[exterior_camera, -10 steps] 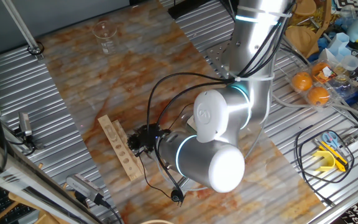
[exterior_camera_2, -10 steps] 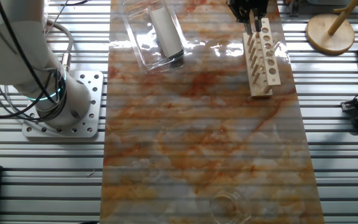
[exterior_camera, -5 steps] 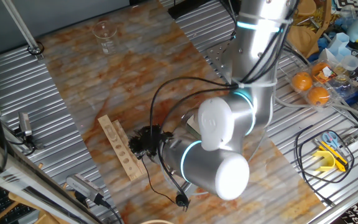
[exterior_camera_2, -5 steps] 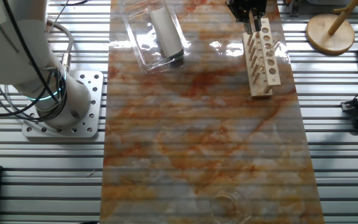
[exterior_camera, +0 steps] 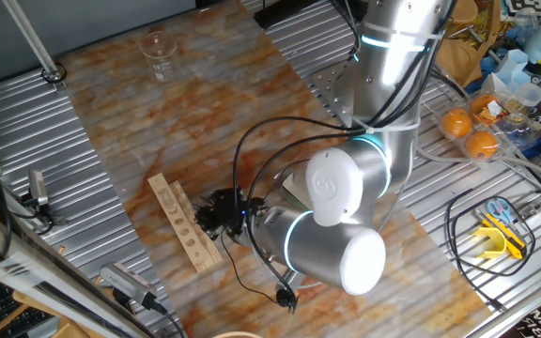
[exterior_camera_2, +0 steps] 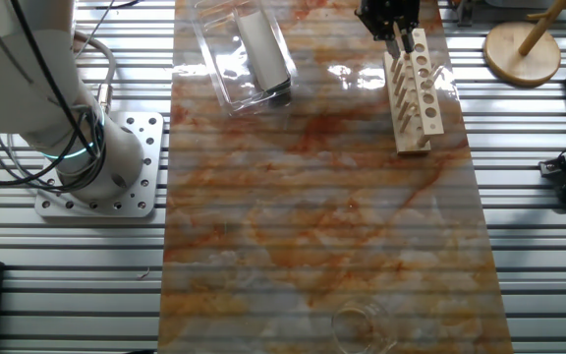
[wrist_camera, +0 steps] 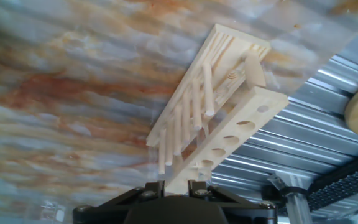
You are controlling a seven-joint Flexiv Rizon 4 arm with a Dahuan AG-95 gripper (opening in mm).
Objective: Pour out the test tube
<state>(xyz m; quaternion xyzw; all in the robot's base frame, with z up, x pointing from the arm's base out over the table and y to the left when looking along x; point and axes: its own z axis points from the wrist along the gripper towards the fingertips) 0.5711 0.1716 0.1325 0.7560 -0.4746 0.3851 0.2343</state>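
Note:
The wooden test tube rack (wrist_camera: 229, 118) fills the hand view and lies on the marbled mat (exterior_camera_2: 312, 187). My gripper (wrist_camera: 173, 182) sits at the rack's near end, its two dark fingers (wrist_camera: 148, 186) a narrow gap apart with the pale end of the rack's holed board showing between them. I cannot make out a test tube in any view. In one fixed view the gripper (exterior_camera: 216, 214) is beside the rack (exterior_camera: 184, 223), partly behind cables. In the other fixed view the gripper (exterior_camera_2: 398, 41) hangs over the far end of the rack (exterior_camera_2: 419, 93).
A glass beaker (exterior_camera: 158, 45) stands at the far end of the mat, also seen as the beaker (exterior_camera_2: 362, 324). A clear plastic box (exterior_camera_2: 249, 49) with a grey block lies beside the rack. A wooden stand (exterior_camera_2: 524, 49) and oranges (exterior_camera: 468, 131) sit off the mat.
The arm's elbow has swung right and lower in one fixed view. The gripper has shifted only slightly at the rack's end.

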